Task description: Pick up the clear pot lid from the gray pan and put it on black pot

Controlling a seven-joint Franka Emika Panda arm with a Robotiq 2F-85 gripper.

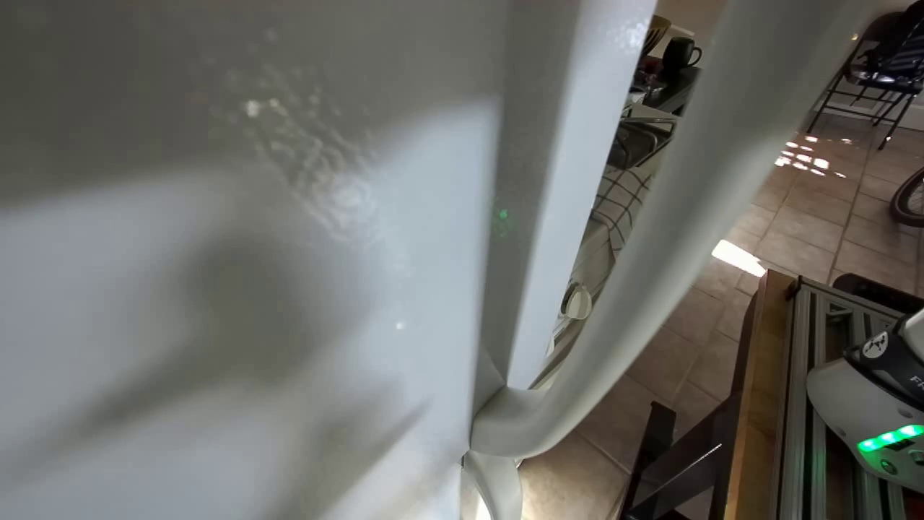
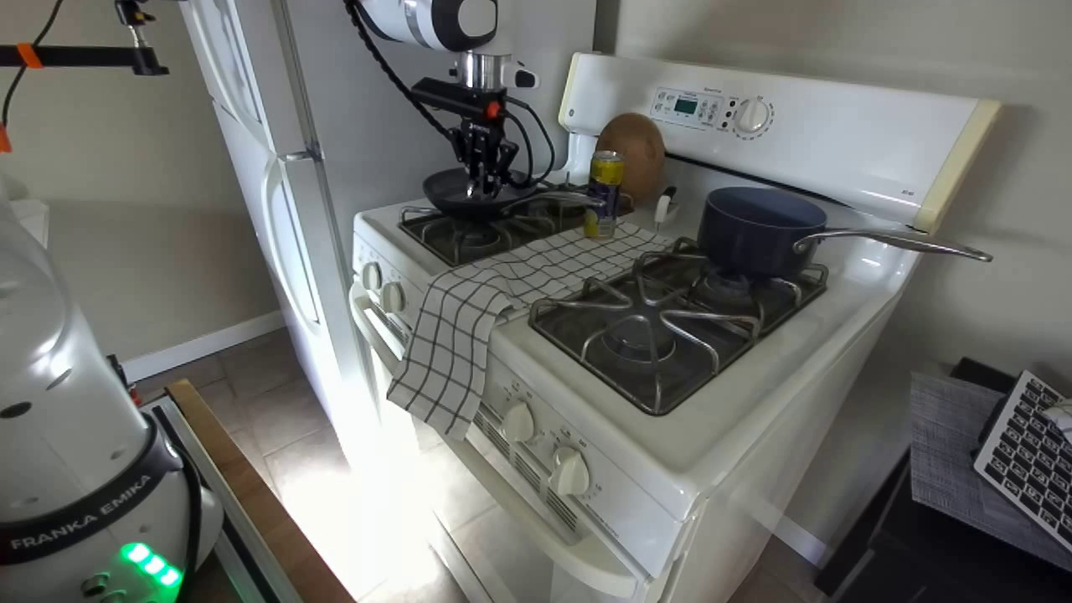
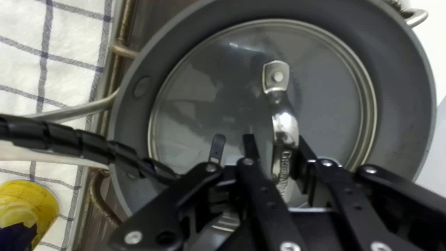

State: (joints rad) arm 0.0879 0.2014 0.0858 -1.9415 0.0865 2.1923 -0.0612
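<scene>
This is a kitchen. A white gas stove stands right of a fridge, with a dark pot on its far right burner.

FRANKA EMIKA on robot base

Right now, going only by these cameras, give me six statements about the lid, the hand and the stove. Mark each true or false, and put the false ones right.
1. The clear lid lies inside the gray pan. True.
2. A lid covers the dark pot. False: the dark pot is open on top.
3. The lid's handle runs between the fingers of the hand. True.
4. The yellow-topped can lies on its side. False: the yellow-topped can stands upright.
5. The checked towel hangs over the front of the stove. True.
6. The hand is over the dark pot. False: it reaches into the gray pan, at the lid.
</scene>
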